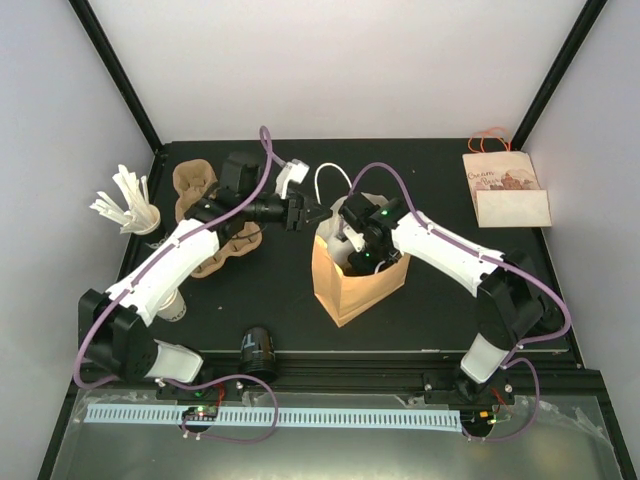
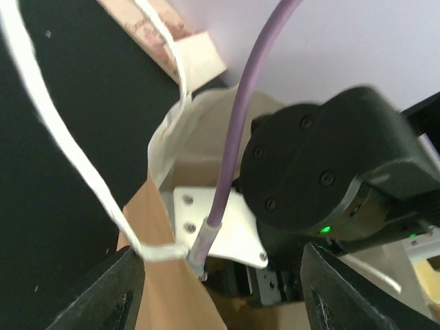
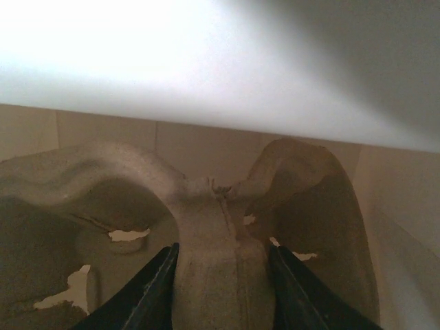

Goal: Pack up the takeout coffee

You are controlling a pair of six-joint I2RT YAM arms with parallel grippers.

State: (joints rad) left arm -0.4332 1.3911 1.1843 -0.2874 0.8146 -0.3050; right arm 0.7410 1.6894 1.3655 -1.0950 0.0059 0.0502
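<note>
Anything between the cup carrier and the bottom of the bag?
Nothing visible does. The right hand grips the pulp cup carrier inside the paper bag, with only bag walls around it; the bag's floor is hidden.

Left tool [image 2: 220,295] spread wide — right tool [image 3: 223,289] clamped, both reaching inward.

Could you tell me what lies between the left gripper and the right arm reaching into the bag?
The paper bag itself: its rim and white handle stand between them, clearest in the left wrist view.
</note>
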